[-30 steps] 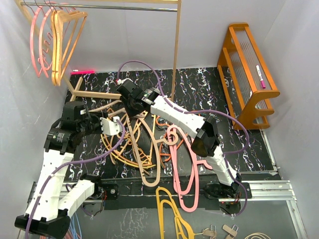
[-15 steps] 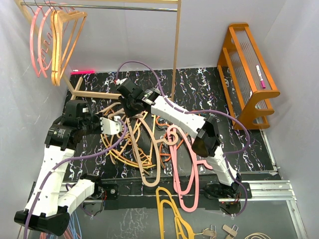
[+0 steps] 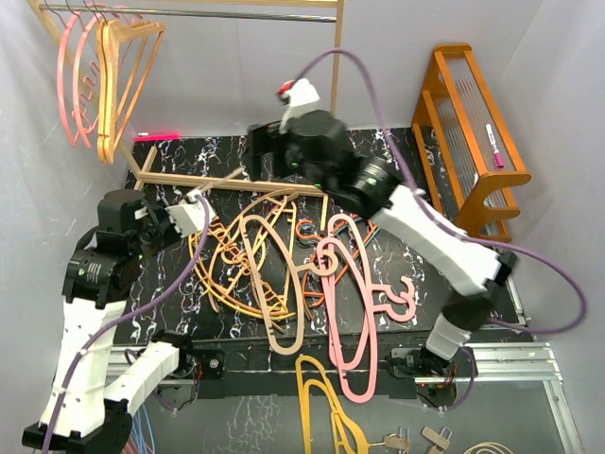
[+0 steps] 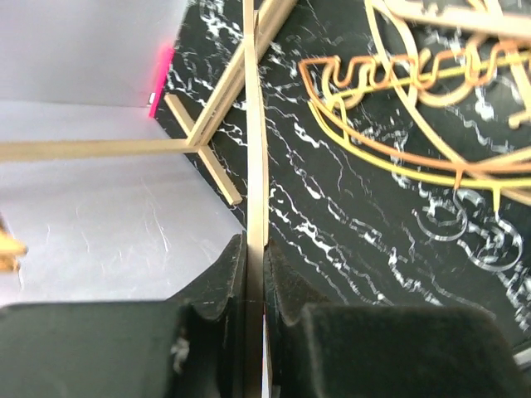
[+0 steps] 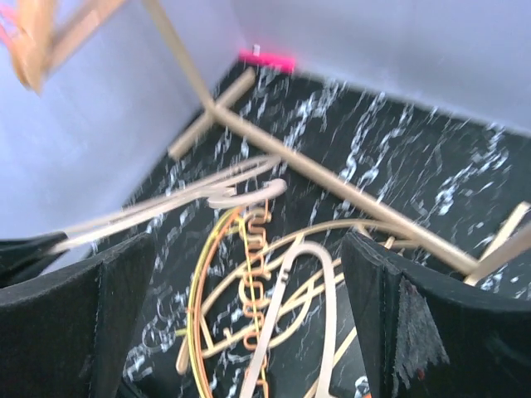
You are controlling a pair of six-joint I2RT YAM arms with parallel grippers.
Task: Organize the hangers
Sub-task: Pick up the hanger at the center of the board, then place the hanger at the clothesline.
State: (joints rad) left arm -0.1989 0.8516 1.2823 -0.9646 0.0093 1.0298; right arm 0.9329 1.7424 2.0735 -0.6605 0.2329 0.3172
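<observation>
Top external view has most of the hangers (image 3: 269, 274) dumped in a tangled heap in the middle of the black mat (image 3: 473, 236): yellow and orange ones on the left of the heap, tan loops over them, and a big pink hanger (image 3: 345, 312) on the right side reaching down to the mat's front edge. A few more pink and yellow ones hang on the wooden rack (image 3: 333, 85) up in the far left corner. The left gripper (image 3: 194, 213) sits at the left edge of the heap, and the left wrist view makes it pretty clear: the jaws are squeezed tight on a thin tan hanger (image 4: 256, 166), which sticks straight out ahead of the fingers and crosses over the rack's foot. The right gripper (image 3: 263, 151) is up high over the back of the mat, near the rack's base. From the right wrist view its fingers (image 5: 75, 307) are spread wide with nothing between them, just the heap down below. An orange shelf (image 3: 473, 142) stands off to the right of the mat.
</observation>
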